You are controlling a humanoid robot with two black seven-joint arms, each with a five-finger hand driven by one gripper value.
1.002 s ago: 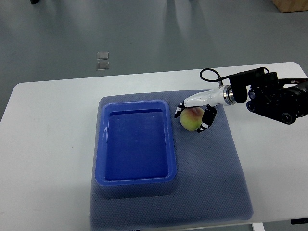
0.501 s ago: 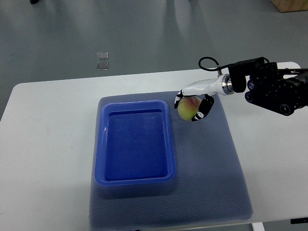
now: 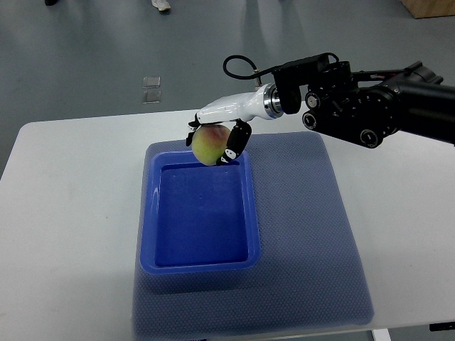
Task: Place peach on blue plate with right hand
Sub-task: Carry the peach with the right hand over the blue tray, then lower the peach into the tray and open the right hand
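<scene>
You see a white desk (image 3: 71,213) with a blue-grey mat (image 3: 313,241) on its middle, and the blue plate (image 3: 149,213), a deep rectangular tray, lies on the left part of the mat with its long axis going from the far edge to the near edge of the desk. Nothing lies inside it. Your right hand (image 3: 217,135) reaches in from the right and is closed around the peach (image 3: 209,144), fingers (image 3: 234,142) curled on its sides. The peach hangs under the palm, above the far rim of the plate near its far right corner. It is round, with the reddish part turned up toward the hand.
</scene>
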